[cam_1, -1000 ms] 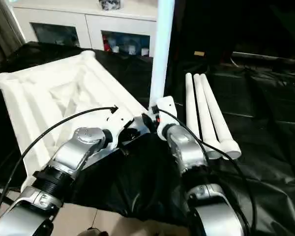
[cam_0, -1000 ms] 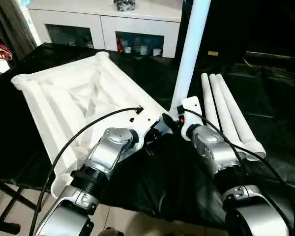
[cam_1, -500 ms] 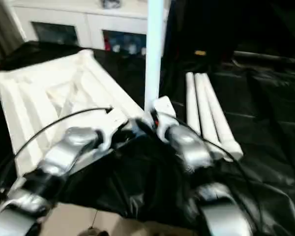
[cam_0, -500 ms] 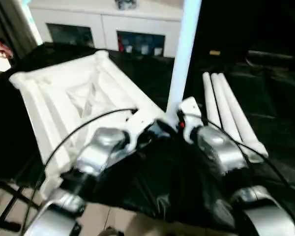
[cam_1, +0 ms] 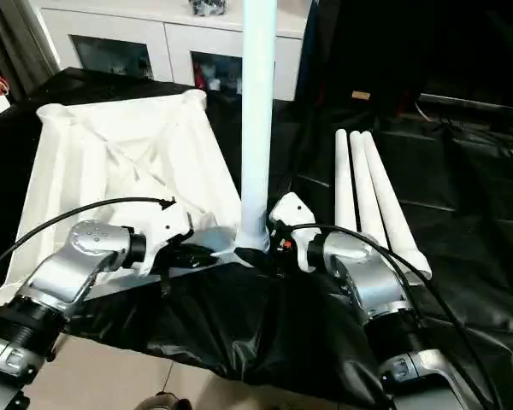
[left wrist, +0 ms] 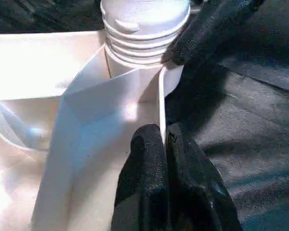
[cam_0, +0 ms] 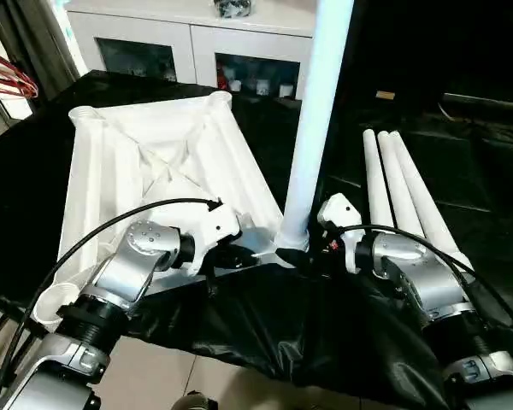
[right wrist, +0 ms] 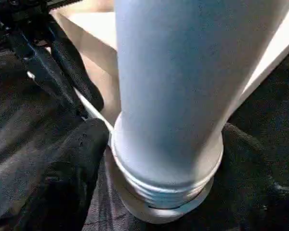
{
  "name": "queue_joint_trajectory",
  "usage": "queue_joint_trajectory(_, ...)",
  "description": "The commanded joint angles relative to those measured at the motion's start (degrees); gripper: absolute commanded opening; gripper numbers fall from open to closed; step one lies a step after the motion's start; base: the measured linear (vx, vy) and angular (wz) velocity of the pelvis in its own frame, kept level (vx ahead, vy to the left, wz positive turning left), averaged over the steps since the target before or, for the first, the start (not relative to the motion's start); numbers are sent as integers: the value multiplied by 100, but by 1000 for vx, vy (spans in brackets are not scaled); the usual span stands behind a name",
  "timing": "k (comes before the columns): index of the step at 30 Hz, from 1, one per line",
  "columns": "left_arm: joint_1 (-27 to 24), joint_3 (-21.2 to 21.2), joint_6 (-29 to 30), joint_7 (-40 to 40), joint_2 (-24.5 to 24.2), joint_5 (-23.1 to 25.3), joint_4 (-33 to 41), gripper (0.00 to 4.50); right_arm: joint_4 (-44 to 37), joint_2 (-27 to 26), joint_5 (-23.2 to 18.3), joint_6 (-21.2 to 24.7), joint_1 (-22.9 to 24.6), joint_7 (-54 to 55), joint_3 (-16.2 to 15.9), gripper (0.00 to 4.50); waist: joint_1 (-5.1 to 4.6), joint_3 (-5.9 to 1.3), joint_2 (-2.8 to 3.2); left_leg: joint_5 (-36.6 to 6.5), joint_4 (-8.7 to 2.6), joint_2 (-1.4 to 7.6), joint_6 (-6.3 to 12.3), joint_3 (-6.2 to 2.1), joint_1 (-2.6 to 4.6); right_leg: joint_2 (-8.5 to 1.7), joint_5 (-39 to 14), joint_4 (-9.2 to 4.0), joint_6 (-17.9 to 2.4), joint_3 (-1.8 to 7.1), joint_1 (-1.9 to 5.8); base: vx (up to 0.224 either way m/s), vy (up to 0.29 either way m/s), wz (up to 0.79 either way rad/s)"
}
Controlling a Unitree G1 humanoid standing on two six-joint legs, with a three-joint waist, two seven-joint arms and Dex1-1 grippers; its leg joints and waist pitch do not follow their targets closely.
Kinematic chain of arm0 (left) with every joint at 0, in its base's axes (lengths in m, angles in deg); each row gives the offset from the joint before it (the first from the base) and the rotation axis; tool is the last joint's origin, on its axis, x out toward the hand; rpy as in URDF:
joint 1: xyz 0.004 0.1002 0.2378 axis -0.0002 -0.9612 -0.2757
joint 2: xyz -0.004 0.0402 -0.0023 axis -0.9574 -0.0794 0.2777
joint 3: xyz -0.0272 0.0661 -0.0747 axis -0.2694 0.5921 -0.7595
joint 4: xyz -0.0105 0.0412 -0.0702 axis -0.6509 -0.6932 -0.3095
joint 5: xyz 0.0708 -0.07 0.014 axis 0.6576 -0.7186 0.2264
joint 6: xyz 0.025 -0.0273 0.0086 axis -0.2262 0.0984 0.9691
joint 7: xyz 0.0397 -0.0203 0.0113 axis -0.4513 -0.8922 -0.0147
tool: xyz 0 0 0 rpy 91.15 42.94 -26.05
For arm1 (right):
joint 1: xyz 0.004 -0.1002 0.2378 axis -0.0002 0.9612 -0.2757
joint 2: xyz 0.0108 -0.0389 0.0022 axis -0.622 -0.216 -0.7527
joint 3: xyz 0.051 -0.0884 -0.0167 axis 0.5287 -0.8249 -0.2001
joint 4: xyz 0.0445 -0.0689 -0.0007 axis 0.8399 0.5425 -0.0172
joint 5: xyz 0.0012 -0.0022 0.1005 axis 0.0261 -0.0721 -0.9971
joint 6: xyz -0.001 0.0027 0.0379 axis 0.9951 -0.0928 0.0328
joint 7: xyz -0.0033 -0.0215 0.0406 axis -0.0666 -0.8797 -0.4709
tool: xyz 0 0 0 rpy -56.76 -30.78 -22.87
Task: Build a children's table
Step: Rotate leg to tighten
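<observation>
Reaching forward over the near edge of the black table (cam_0: pixel 462 137), both silver forearms angle inward and meet at the near right corner of the tabletop (cam_0: pixel 145 171), which lies ribbed side up on the left half of the table. A leg (cam_0: pixel 318 102) stands upright in that corner socket. The left claw (left wrist: pixel 164 139) is clenched on the thin wall of the tabletop just beside the socket, its two black fingers (left wrist: pixel 144 178) pressed together over the rim. The right claw (right wrist: pixel 159 159) straddles the base of the standing leg, one finger on each side of its ringed end, spread wide around it. Three more legs (cam_0: pixel 402 188) lie side by side on the table to the right, running near to far.
</observation>
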Motion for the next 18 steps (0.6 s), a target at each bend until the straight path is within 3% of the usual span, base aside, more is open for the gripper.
queue_joint_trajectory(1, 84, 59, -207, -155, 25, -123, 311, 0, -190, 8, -101, 62, 25, -118, -120, 324, -11, -470, 0, -1052, -395, 362, 200, -143, 141, -565, -1408, -442, -1124, 332, 275, 0, 0, 0)
queue_joint_trajectory(5, 91, 61, -230, -202, 8, -140, 293, 0, -255, 2, -90, 130, 32, -140, -141, 289, -12, -473, -5, -1000, -396, 361, 210, -144, 134, -560, -1341, -427, -1136, 327, 282, 0, 0, 0)
queue_joint_trajectory(13, 64, 73, -204, -209, 44, -144, 312, 0, -305, -38, -64, 166, 71, -123, -184, 276, -14, -474, -5, -1020, -393, 362, 193, -141, 138, -561, -1379, -432, -1128, 328, 278, 0, 0, 0)
queue_joint_trajectory(18, 192, -25, 94, 557, 489, -2, 150, 0, -37, -416, 96, 154, 71, 714, -35, 276, -22, -467, -24, -1028, -398, 363, 145, -142, 143, -567, -1427, -439, -1142, 326, 267, 0, 0, 0)
